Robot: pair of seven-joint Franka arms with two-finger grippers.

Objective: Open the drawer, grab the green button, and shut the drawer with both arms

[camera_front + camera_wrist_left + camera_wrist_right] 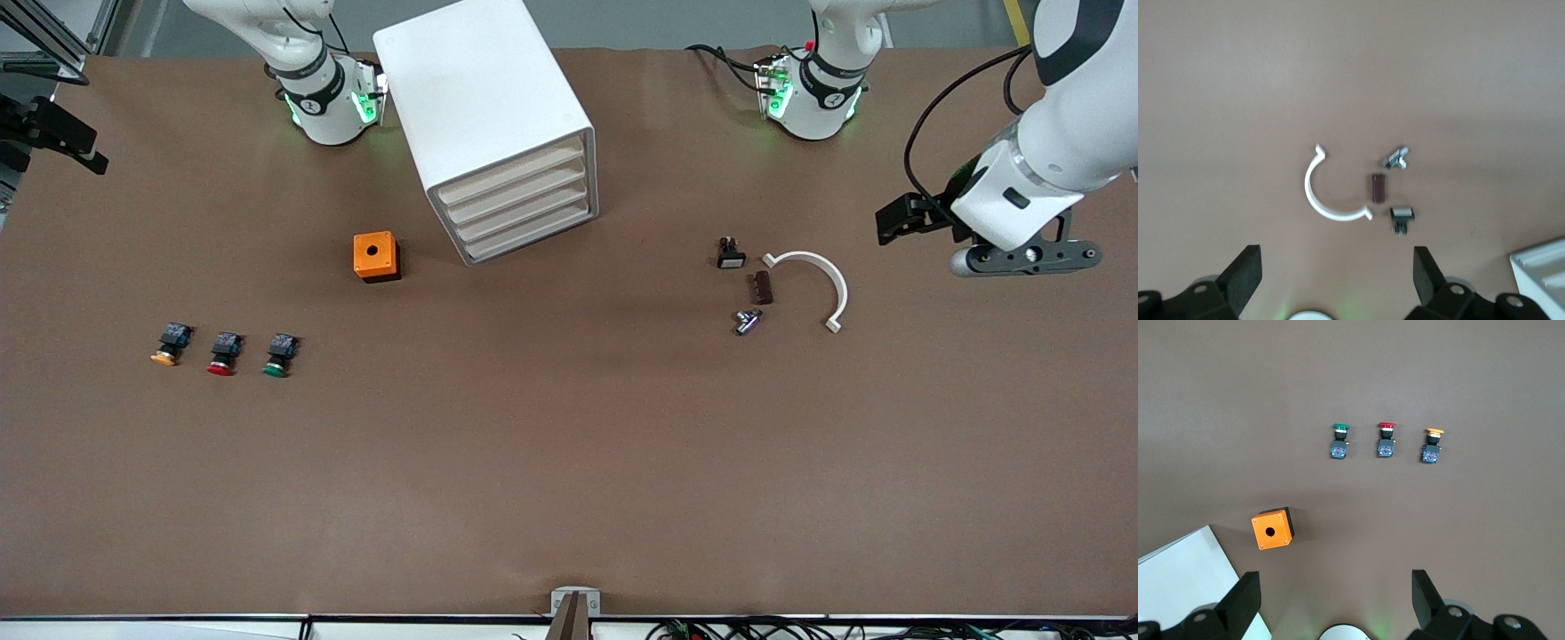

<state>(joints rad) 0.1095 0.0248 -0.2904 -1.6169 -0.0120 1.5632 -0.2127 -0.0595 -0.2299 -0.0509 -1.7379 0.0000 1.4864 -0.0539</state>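
even, diffuse overhead light fills all three views — bright enough, no hard glare on the matte brown table point(569, 462). shadows are soft and short: a faint one beside the cabinet point(498, 124), a small dark one hugging the orange box point(375, 256). green glow shows at both arm bases. the left wrist view is soft, the white clip point(1328, 190) and small parts blurred — the right wrist view is sharper, the buttons point(1383, 441) crisp.

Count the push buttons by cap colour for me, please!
Green button: 1
Red button: 1
Yellow button: 1
Total: 3, in a row on the table, toward the right arm's end.
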